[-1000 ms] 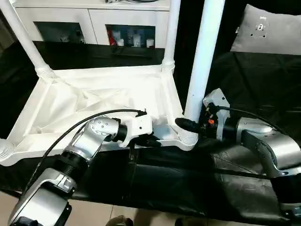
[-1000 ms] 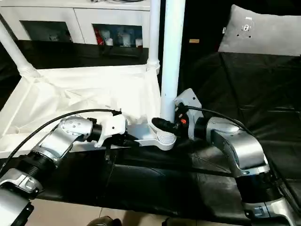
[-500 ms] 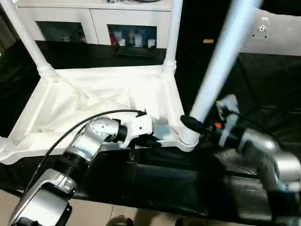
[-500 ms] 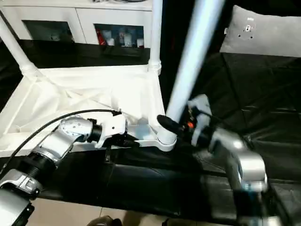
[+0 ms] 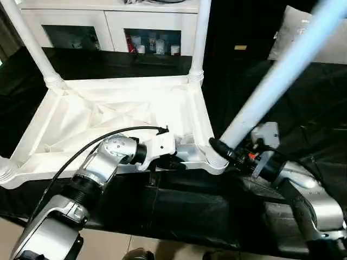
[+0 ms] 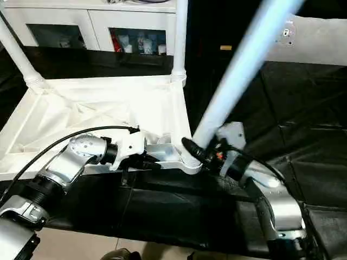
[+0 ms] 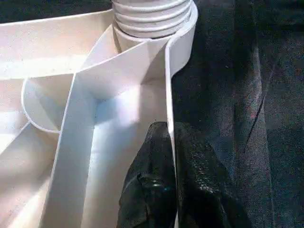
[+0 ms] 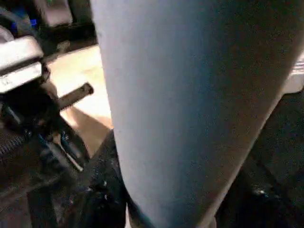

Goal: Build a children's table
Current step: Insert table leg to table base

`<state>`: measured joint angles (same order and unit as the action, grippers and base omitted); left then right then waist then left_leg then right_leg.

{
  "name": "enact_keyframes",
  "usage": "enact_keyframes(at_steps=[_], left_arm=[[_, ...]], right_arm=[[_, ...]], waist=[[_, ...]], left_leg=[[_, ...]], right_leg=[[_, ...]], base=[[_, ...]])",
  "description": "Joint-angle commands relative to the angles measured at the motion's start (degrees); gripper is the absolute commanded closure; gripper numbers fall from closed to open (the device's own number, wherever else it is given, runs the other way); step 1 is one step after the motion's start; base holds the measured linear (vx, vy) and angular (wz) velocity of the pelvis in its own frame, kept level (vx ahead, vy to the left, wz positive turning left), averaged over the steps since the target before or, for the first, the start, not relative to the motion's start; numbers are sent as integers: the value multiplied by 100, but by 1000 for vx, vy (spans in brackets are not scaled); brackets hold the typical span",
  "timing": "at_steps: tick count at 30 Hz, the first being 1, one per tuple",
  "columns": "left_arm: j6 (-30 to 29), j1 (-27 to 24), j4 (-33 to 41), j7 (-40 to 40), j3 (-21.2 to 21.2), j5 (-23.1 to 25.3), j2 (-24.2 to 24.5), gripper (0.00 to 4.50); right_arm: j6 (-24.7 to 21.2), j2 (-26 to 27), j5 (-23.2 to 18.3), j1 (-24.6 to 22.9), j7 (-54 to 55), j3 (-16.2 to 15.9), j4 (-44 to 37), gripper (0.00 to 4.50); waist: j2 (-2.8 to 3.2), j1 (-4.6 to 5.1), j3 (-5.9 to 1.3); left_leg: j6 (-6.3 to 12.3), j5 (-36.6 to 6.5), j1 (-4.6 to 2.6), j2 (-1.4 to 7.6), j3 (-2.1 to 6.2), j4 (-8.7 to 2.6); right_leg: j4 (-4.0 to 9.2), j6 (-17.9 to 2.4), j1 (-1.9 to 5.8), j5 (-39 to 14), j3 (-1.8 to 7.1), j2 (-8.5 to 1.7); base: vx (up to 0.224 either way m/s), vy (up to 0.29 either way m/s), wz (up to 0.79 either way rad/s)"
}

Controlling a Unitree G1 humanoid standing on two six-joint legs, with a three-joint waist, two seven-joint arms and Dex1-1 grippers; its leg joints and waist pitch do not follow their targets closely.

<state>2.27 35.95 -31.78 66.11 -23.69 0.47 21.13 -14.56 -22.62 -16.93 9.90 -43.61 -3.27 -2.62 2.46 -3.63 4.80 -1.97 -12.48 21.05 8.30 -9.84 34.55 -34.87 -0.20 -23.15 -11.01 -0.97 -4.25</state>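
The children's table point(image 5: 108, 114) lies upside down on the black-covered worktable, white, with its ribbed underside facing up. Two legs stand upright in the far corner sockets, one on the left point(image 5: 27, 43) and one on the right point(image 5: 199, 38). A third leg point(image 5: 271, 81) sits in the near right socket point(image 5: 214, 161) and leans steeply to the right. My right gripper point(image 5: 222, 147) is shut on this leg just above the socket; a black finger point(image 8: 102, 190) shows beside the tube. My left gripper point(image 7: 172, 142) is shut on the table's near rim, close to that same corner.
A white cabinet point(image 5: 108, 24) with glass doors stands behind the worktable. A grey cushion point(image 6: 320, 43) lies at the back right on the black cover point(image 5: 190, 206). A cable loops over my left forearm point(image 5: 92, 173). Bare floor shows below the near edge.
The near right leg has tipped from upright to a steep lean to the right, with my right gripper turning with it near its base. The left gripper kept its hold on the rim.
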Motion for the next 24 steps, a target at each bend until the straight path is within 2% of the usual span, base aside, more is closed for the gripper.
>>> enact_keyframes(at_steps=[1, 3, 9, 12, 13, 18, 23, 24], left_arm=[[33, 37, 67, 4, 69, 60, 42, 450], [35, 35, 77, 28, 56, 69, 51, 450], [91, 92, 68, 144, 3, 89, 63, 450], [147, 275, -82, 224, -26, 146, 62, 450], [154, 310, -113, 234, -24, 151, 56, 450], [291, 530, -431, 169, 15, 218, 16, 450], [415, 648, -634, 21, 87, 239, -46, 450], [527, 776, -835, 0, 117, 247, -101, 450]], right_arm=[[-186, -154, 448, -164, -117, -356, 380, 261], [-224, -203, 470, -122, -192, -421, 450, 261], [-278, -288, 488, 142, -493, -650, 802, 261], [-593, -208, 347, 416, -624, -713, 1080, 261], [-627, -214, 353, 451, -659, -743, 1118, 261], [-662, -256, 415, 497, -768, -876, 1168, 261], [-787, -207, 302, 510, -789, -831, 1139, 261], [-842, -181, 283, 514, -786, -816, 1131, 261]], waist=[[-20, -14, -338], [-35, -6, -334], [-24, 6, -335], [-59, 24, -341], [-46, 23, -332], [-57, 24, -324], [-15, 14, -332], [56, -1, -336]], left_leg=[[311, -849, -36, 435, 147, -473], [313, -904, -40, 438, 147, -478], [348, -896, -36, 444, 154, -474], [389, -883, -36, 428, 149, -472], [370, -922, -39, 431, 149, -479], [253, -1103, -55, 444, 151, -494], [211, -1160, -60, 446, 154, -504], [172, -1235, -68, 441, 162, -506]], right_leg=[[387, -1648, 301, -614, 214, -434], [399, -1640, 298, -710, 220, -438], [395, -1697, 301, -702, 217, -445], [397, -1710, 304, -751, 214, -434], [411, -1707, 299, -888, 214, -441], [449, -1598, 287, -1286, 233, -458], [460, -1588, 284, -1269, 229, -446], [458, -1598, 283, -1307, 227, -447]], base=[[0, 0, 0], [0, 0, 0], [0, 0, 0], [0, 0, 0], [0, 0, 0], [0, 0, 0], [0, 0, 0], [0, 0, 0]])
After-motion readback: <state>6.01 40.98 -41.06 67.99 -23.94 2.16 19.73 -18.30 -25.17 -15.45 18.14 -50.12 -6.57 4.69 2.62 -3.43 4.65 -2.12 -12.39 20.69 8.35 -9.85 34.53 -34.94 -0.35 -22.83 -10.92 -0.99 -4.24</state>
